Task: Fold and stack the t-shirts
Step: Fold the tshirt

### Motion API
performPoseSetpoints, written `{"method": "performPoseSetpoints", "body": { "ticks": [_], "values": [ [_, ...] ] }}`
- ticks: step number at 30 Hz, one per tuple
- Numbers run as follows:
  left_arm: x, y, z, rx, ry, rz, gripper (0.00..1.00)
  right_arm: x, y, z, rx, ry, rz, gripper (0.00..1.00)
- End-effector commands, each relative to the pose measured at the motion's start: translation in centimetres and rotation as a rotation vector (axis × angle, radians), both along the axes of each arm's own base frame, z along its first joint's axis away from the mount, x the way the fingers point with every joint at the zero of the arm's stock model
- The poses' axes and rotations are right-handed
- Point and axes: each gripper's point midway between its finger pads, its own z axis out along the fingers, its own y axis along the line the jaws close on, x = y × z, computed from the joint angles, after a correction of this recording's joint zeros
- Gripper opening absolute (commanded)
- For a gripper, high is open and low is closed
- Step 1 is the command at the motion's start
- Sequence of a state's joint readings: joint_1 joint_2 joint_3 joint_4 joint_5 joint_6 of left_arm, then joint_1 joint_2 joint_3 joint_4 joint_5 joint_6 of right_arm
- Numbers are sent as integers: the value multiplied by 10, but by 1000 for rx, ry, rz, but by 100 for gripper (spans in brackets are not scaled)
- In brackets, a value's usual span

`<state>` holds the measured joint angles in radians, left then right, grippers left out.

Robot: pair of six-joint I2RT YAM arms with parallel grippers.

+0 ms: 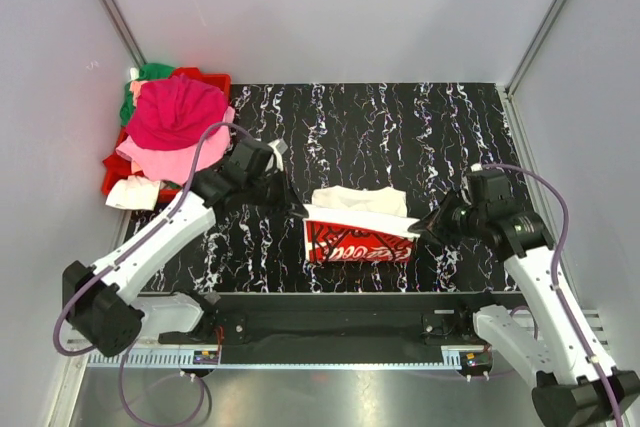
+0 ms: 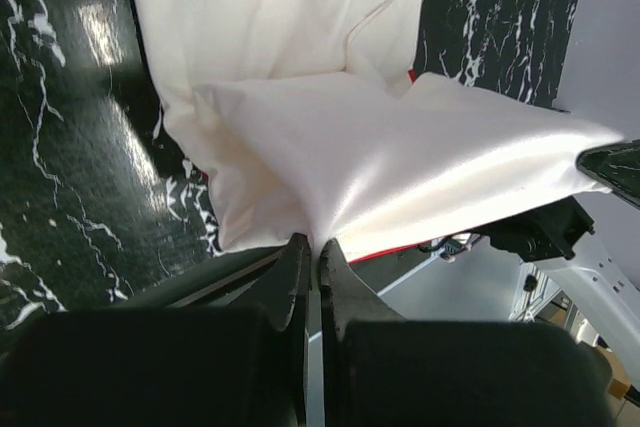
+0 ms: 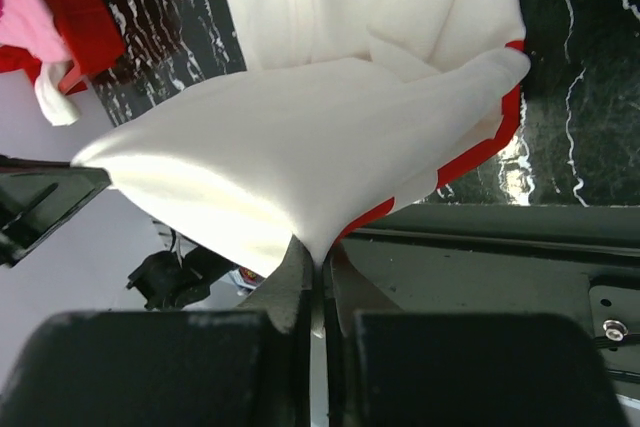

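Note:
The white t-shirt [image 1: 356, 215] with red-and-white print lies half folded in the middle of the black marbled table. Its near part is lifted and stretched between both grippers, print side facing the arms' bases. My left gripper [image 1: 296, 209] is shut on the shirt's left corner; the pinched white cloth [image 2: 400, 162] shows in the left wrist view above the fingertips [image 2: 318, 245]. My right gripper [image 1: 422, 231] is shut on the right corner; white cloth [image 3: 300, 157] with a red edge runs into its fingertips [image 3: 318, 252]. Magenta [image 1: 175, 112], pink [image 1: 165, 159], green and white shirts are piled at the back left.
A red plastic bin [image 1: 205, 79] under the shirt pile stands at the table's back left corner. Grey walls enclose the table on the left, back and right. The metal rail [image 1: 340, 322] with the arm bases runs along the near edge.

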<state>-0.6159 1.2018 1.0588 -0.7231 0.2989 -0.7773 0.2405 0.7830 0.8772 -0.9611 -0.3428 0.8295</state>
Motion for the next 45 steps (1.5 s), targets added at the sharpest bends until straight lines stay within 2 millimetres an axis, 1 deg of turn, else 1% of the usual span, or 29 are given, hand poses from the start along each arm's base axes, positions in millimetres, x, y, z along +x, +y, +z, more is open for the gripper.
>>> {"method": "performPoseSetpoints", "body": {
  "ticks": [1,4,5,10,11,12,13,14,16,17,18,21,22,23,25,27,28,29,35,36,37,38,39,40,41,42,43,44,45],
  "values": [
    [27,10,19,20,-97,-18,0,31,-21,10,-137,-84,-62,0],
    [44,12,20,34,-101,-29,0,52,-20,13,-164,-89,-53,0],
    [51,13,14,39,-79,-24,0,57,-20,12,-175,-90,-45,0],
    [87,9,16,26,-83,-41,0,101,-16,-5,-217,-62,-44,0],
    [97,8,3,38,-46,-42,0,107,-16,-9,-224,-58,-42,0],
    [108,4,10,30,-60,-46,0,120,-15,-15,-229,-47,-40,0],
    [114,1,7,30,-54,-58,0,128,-16,-18,-234,-41,-45,0],
    [127,-3,0,26,-34,-65,0,136,-16,-31,-249,-6,-39,0],
    [138,-7,-9,25,-14,-73,0,152,-17,-33,-256,-9,-44,0],
    [147,-10,-18,22,7,-73,0,159,-17,-46,-269,25,-36,0],
    [151,-12,-23,20,18,-74,0,166,-18,-46,-271,22,-41,0],
    [170,-14,-39,15,40,-73,0,183,-18,-66,-274,51,-35,0],
    [175,-13,-49,20,58,-66,0,186,-19,-71,-276,60,-32,0],
    [180,-14,-49,12,56,-69,0,189,-22,-83,-283,92,-32,0],
    [188,-15,-61,9,69,-71,0,195,-24,-91,-282,103,-33,0],
    [196,-17,-63,11,67,-75,0,198,-24,-103,-271,119,-30,0],
    [198,-17,-74,20,91,-82,0,199,-23,-107,-266,125,-24,0],
    [203,-19,-72,12,80,-88,0,199,-23,-115,-266,144,-22,0],
    [213,-24,-94,17,120,-96,0,199,-18,-140,-240,204,-14,0],
    [214,-24,-98,18,129,-94,5,199,-17,-142,-234,210,-9,0],
    [214,-25,-106,19,154,-88,9,199,-16,-146,-228,221,-6,6],
    [216,-28,-105,8,155,-91,15,197,-13,-151,-217,245,4,15],
    [216,-29,-105,4,165,-91,27,197,-11,-149,-203,253,10,29],
    [216,-30,-110,1,185,-92,37,197,-8,-147,-185,256,13,55],
    [223,-33,-101,-5,169,-92,45,201,-6,-139,-169,239,14,69],
    [221,-32,-96,-1,178,-95,58,200,-7,-135,-177,242,7,77],
    [223,-33,-86,-5,161,-93,63,201,-9,-128,-190,234,-3,89],
    [229,-34,-72,-10,126,-92,68,204,-16,-117,-219,207,-26,97],
    [228,-32,-63,-4,117,-92,72,205,-19,-105,-236,198,-35,99]
  ]
}}
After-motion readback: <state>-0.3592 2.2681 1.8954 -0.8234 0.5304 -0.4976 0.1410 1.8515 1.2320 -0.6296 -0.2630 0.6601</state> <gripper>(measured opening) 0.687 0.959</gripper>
